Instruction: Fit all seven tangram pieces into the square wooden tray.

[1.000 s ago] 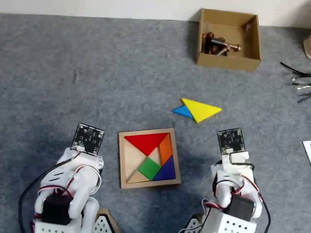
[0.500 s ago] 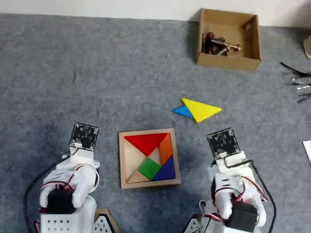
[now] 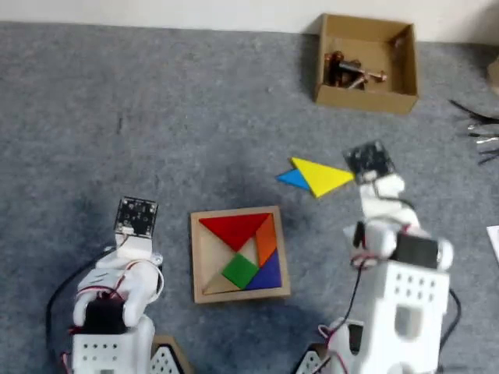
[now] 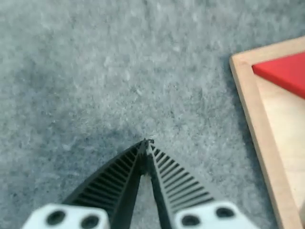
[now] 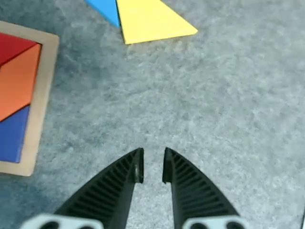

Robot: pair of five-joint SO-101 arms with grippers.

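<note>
The high camera looks steeply down on the grey felt-covered table (image 3: pixel 156 117), with both arms at its near edge and the square wooden tray (image 3: pixel 196 257) between them. The left wrist camera looks along the left gripper (image 4: pixel 145 145) from close over the felt, catching one tray corner. The right wrist camera, behind the right gripper (image 5: pixel 152 167), shares the tray's other side and the flat yellow triangle (image 5: pixel 147 19) with the high view.

White plastic left arm (image 3: pixel 125 276) and right arm (image 3: pixel 401 292) carry black servo motors (image 3: pixel 100 315), thin red and black cables (image 3: pixel 49 312), ribbed black fingers (image 4: pixel 119 183).
</note>
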